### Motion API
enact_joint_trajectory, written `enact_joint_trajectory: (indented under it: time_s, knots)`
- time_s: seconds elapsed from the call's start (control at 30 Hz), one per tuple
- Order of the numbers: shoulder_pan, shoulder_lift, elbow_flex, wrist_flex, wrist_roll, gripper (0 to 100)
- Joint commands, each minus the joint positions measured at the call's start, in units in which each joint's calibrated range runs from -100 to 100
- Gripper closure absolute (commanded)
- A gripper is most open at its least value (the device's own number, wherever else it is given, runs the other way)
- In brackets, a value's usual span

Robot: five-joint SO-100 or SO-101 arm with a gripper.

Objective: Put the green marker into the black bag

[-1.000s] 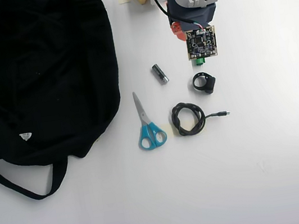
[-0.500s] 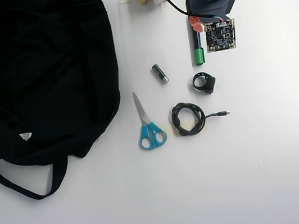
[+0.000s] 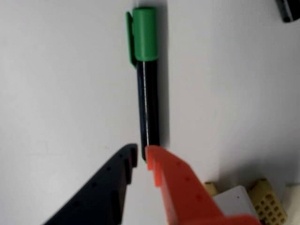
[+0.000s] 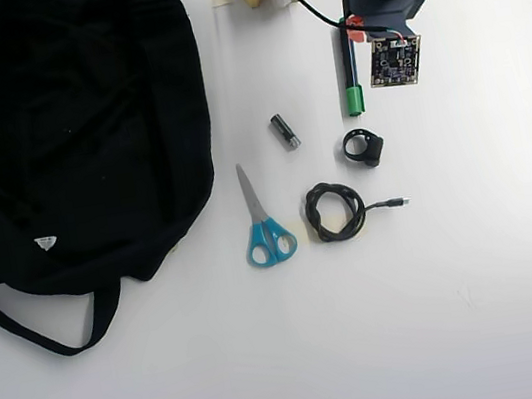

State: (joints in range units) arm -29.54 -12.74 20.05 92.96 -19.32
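Here the green marker (image 4: pixel 350 73) lies flat on the white worktop (image 4: pixel 478 257), its long axis running straight up and down in the overhead view, green cap toward the bottom and the black barrel leading up under the arm. In the wrist view the marker (image 3: pixel 146 84) also stands vertical, cap at the top; the barrel is glossy and round with a bright streak along it, and the cap is matte green with a clip on its left side. The pincer (image 3: pixel 141 157) sits at the barrel's lower end with its black and orange fingertips shut together on nothing; they are above the marker and do not pinch the barrel's end. The arm reaches in from the top edge of the overhead view, its small circuit board just right of the marker. The black bag (image 4: pixel 68 130), soft rounded fabric with a thin strap and a small white tag, lies well apart at the left. Blue-handled scissors (image 4: pixel 263 222), a short silver-black cylinder (image 4: pixel 284 130) and a coiled black cable (image 4: pixel 337 211) lie between.
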Motion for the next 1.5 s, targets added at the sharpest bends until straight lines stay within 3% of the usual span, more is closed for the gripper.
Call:
enact_joint_trajectory:
  time_s: [0.0,0.23,0.77,1.1,1.47]
  knots:
    - [-0.6,-1.8,-0.3,0.0,-0.3,94]
    - [-0.7,-1.8,4.3,-4.1,-0.3,87]
    - [-4.9,-1.8,13.6,-19.0,-2.0,87]
    - [-6.6,-1.8,17.1,-23.9,-3.9,81]
    - [-6.7,-1.8,20.7,-27.5,-4.4,80]
